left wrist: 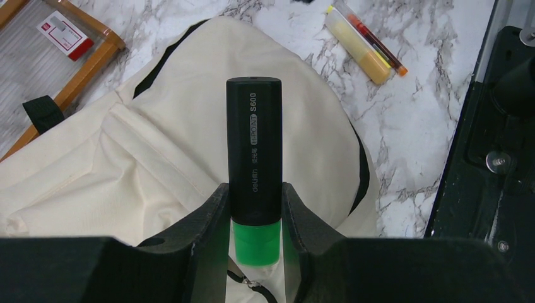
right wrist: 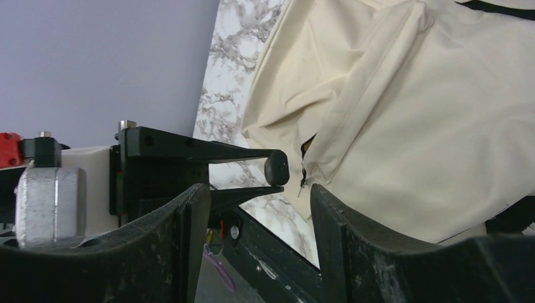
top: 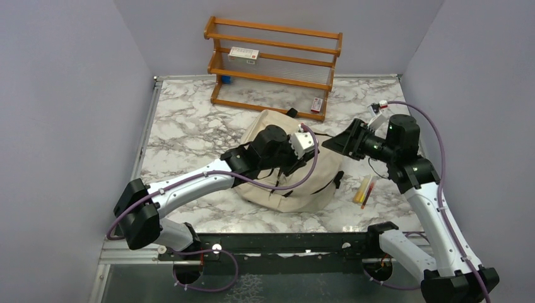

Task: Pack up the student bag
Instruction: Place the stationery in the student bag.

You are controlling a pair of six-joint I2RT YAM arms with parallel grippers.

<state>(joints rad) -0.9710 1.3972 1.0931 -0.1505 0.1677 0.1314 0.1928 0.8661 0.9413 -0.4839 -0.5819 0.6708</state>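
Note:
The student bag (top: 315,189), beige fabric with black straps, lies at the middle of the marble table. My left gripper (left wrist: 255,189) hovers over the bag (left wrist: 145,151) and is shut on a black highlighter (left wrist: 255,139) with a green end, which sticks out past the fingertips. My right gripper (top: 337,144) stands open beside the bag's right edge with nothing between its fingers. In the right wrist view the right gripper (right wrist: 258,189) faces a slit in the bag (right wrist: 410,95), and the highlighter's round black tip (right wrist: 277,167) hangs just beside that slit.
A wooden rack (top: 274,63) stands at the back and holds a small white-and-red box (top: 243,54). A red-and-white item (top: 317,104) leans at the rack's foot. A yellow marker and thin pens (top: 364,189) lie on the marble right of the bag. Grey walls close in both sides.

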